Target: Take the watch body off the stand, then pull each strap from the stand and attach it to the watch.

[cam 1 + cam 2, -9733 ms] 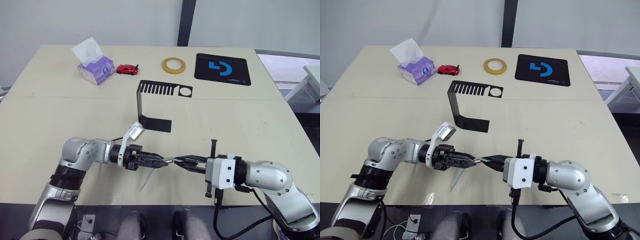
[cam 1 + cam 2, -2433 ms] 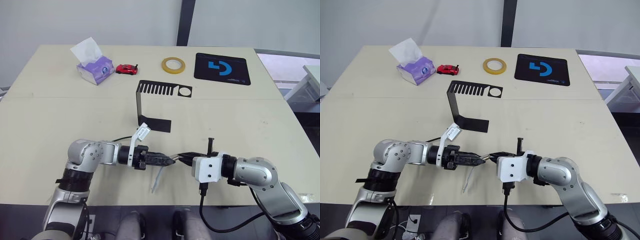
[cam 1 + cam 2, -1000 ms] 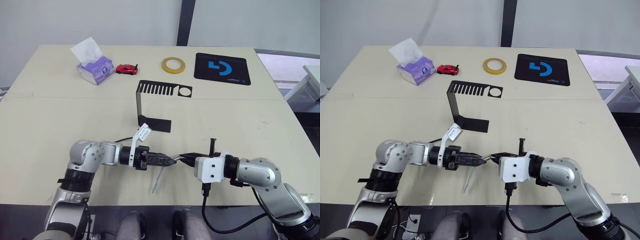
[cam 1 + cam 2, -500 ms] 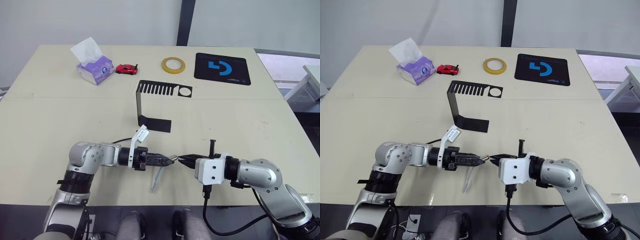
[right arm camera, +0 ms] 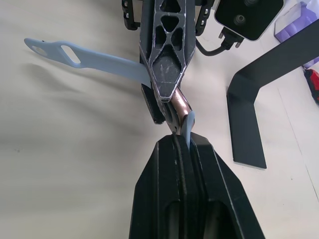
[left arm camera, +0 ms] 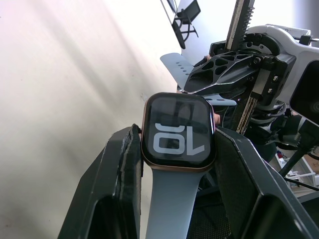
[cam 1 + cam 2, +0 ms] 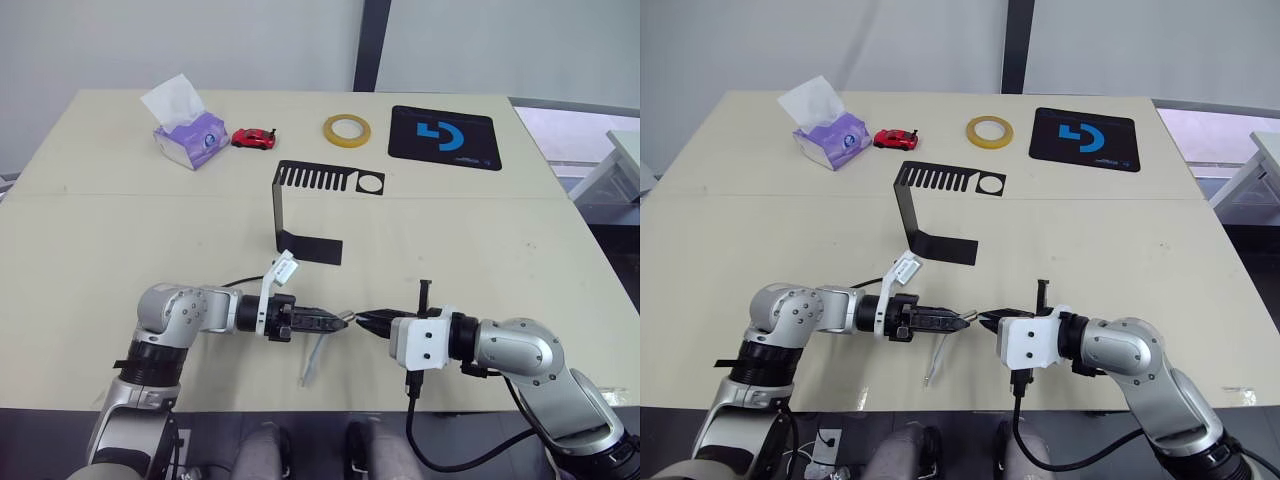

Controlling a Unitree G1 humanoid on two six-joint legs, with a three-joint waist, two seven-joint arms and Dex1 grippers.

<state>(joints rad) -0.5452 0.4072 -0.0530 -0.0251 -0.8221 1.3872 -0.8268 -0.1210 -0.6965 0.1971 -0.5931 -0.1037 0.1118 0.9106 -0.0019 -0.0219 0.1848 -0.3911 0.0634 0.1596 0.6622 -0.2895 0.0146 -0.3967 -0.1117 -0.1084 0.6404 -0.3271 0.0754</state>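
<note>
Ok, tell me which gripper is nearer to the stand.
Left. The left gripper sits just in front of the stand's base, holding the watch body. The right gripper faces it from the robot's right, slightly farther from the base.

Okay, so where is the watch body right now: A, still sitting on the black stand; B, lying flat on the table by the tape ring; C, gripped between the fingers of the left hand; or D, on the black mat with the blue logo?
C: the left wrist view shows the watch body clamped between the left hand's fingers, one strap already attached, well clear of the stand.
</note>
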